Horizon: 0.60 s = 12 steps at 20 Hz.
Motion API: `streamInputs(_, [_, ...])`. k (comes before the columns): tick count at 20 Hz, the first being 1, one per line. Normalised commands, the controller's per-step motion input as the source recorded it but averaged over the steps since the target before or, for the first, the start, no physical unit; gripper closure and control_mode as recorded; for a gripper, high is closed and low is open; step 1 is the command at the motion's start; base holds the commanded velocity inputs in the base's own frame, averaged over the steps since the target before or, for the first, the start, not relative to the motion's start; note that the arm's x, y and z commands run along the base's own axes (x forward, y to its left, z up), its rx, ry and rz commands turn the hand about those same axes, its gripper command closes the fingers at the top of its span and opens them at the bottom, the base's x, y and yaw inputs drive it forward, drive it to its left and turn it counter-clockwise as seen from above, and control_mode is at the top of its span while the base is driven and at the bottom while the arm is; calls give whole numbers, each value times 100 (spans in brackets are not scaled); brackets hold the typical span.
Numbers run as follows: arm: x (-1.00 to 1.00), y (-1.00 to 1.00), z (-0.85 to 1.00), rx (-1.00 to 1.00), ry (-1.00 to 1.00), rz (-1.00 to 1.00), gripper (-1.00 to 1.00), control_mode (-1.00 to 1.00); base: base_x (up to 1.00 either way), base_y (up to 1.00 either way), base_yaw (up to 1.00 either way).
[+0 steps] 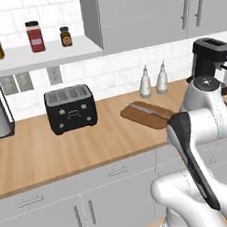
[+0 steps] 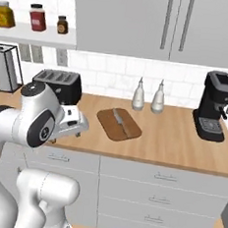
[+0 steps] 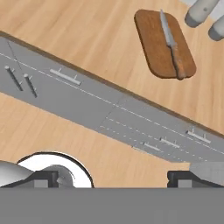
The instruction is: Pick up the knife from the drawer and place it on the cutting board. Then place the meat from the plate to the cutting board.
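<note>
The knife (image 3: pixel 169 40) already lies on the cutting board (image 3: pixel 153 48), upper right; my fingers (image 3: pixel 112 177) stand spread, free for the meat.

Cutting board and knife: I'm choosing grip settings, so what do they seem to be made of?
Cutting board: reddish-brown with faint grain streaks and a matte look, likely wood. Knife: pale grey blade, probably metal; brown handle, perhaps wood, too small to confirm.

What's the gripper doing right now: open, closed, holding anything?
Gripper: open, holding nothing; the knife already lies on the cutting board.
</note>
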Motion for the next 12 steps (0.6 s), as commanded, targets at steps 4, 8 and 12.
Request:
streamInputs(4, [0, 0, 0, 0, 0, 0, -100, 100, -94, 100, 26])
streamInputs(8, [0, 0, 0, 0, 0, 0, -100, 100, -72, 100, 34])
streamInputs(12, [0, 0, 0, 0, 0, 0, -100, 100, -44, 100, 32])
